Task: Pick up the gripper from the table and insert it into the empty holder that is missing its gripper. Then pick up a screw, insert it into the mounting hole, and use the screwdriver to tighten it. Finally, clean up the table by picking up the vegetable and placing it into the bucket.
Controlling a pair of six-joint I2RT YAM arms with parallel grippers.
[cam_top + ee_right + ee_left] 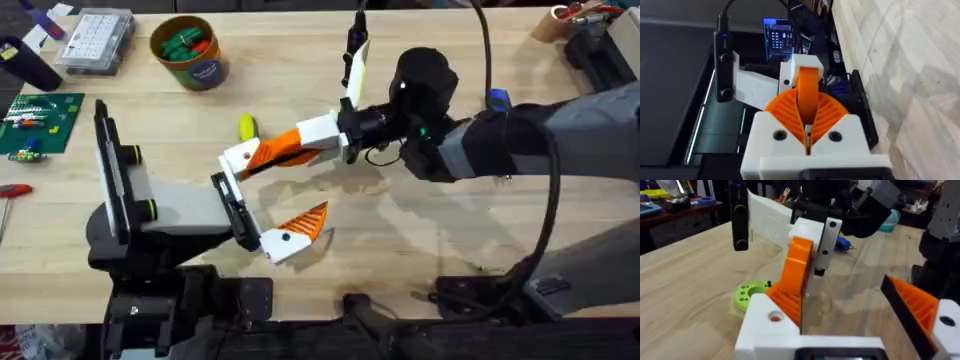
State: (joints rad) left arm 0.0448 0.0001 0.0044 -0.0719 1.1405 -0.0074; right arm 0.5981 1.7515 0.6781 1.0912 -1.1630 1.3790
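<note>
Inserting step in progress; nothing in the task is confirmed complete. Overhead: the right gripper [300,143] reaches across from the dark arm, its white fingers with orange ribbed pads clamped on the gripper [270,152], a tapering orange wedge. The wedge's butt end meets the holder [240,160], the small white socket on the black jaw rail of the grey arm. The left gripper [270,195] stands wide and holds nothing. Its other socket carries the paler orange ribbed finger [306,222]. The vegetable [246,127], a smooth yellow oval, lies on the counter [420,250] just beyond the holder, well apart from the bucket [190,52] at the back left. So the clean-up is not done. The bucket is a round orange-brown tub with a dark label, and green and red pieces lie inside. Left wrist: the gripper [797,275] stands steeply in the holder [767,322], matte printed plastic with a round mounting hole on top. I cannot tell whether it is fully seated. No screw is visible at that hole. The counter [690,280] is pale wood plank with light grain. Right wrist: the right gripper [807,107] pinches the gripper [808,85] between fanned ribbed pads [785,107]. Judgement: seating remains, then the screw, the tightening and the vegetable.
</note>
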